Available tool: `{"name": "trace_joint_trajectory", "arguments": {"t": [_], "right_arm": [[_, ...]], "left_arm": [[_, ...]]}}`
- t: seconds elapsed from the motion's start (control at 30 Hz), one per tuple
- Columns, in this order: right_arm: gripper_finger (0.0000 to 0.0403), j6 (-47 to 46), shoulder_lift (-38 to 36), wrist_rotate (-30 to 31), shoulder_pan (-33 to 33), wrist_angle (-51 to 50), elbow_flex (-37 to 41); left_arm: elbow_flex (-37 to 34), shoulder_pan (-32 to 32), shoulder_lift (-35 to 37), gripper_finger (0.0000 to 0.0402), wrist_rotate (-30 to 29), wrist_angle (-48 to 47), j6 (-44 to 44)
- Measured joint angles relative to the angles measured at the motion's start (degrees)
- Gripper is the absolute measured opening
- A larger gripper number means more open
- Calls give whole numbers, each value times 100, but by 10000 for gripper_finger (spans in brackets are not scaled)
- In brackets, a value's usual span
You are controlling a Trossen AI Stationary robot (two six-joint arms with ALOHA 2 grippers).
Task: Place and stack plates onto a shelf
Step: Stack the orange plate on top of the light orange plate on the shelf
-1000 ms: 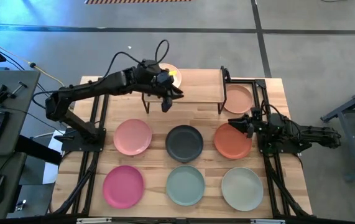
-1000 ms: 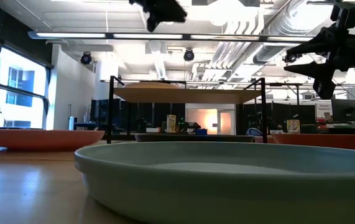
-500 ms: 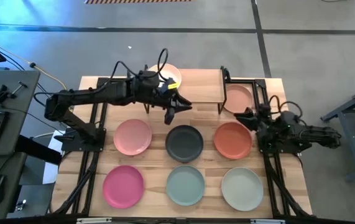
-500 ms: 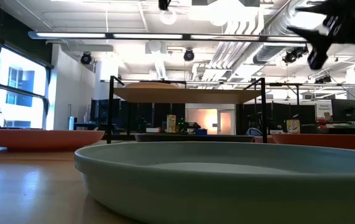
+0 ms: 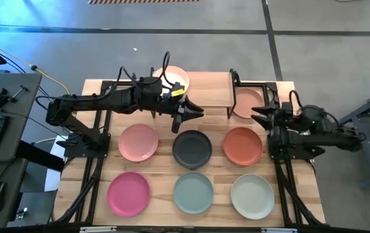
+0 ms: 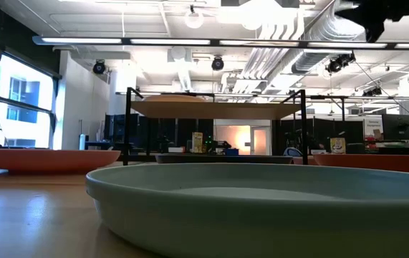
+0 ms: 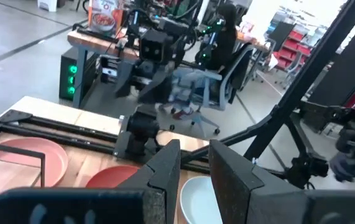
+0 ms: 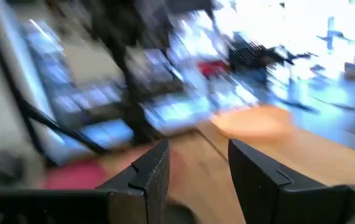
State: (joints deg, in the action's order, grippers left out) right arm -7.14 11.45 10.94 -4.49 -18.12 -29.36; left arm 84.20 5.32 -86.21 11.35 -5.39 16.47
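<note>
Item one, the shelf (image 5: pixel 207 87): a low rack with a light wooden board on thin black legs, standing at the far middle of the table (image 5: pixel 94 90), so both arms can reach it from their own sides. Item two, plates already delivered: an off-white plate (image 5: pixel 175 77) lies on the left end of the board, and a peach plate (image 5: pixel 247 102) lies at the right end, though from above you cannot tell whether it sits on the board or just beside it. Item three, plates awaiting: six lie flat in two rows on the tabletop in front of the shelf, well apart from one another so that each rim can be pinched alone: the pink plate (image 5: pixel 138 142), charcoal plate (image 5: pixel 192 147) and terracotta plate (image 5: pixel 242 145) in the nearer-shelf row; the magenta plate (image 5: pixel 128 193), pale teal plate (image 5: pixel 193 192) and a pale greenish-white plate (image 5: pixel 252 196) in the front row. Item four, the left gripper (image 5: pixel 183 116): it hangs between the shelf's front edge and the charcoal plate, empty, its fingers a narrow gap apart as its own wrist view shows; you would judge the charcoal plate its likely next pick. Item five, the right gripper (image 5: pixel 260 116): raised beside the peach plate at the shelf's right end, empty, fingers partly open, with the terracotta plate close by below.
</note>
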Motion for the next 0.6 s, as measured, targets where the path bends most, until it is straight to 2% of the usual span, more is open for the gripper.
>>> {"name": "trace_joint_trajectory", "arguments": {"t": [0.17,0.33,0.43,0.6], "right_arm": [[147,862,808,979,0,-1895,-899],[147,1129,1533,1088,0,-2996,-1307],[147,833,1883,518,-2,-3294,-1323],[147,217,2420,-1139,0,-3488,-1353]], "left_arm": [[0,2,0,74,0,102,-2],[0,21,0,74,0,85,-4],[0,28,0,74,0,82,-6],[0,33,0,74,2,-7,-112]]}}
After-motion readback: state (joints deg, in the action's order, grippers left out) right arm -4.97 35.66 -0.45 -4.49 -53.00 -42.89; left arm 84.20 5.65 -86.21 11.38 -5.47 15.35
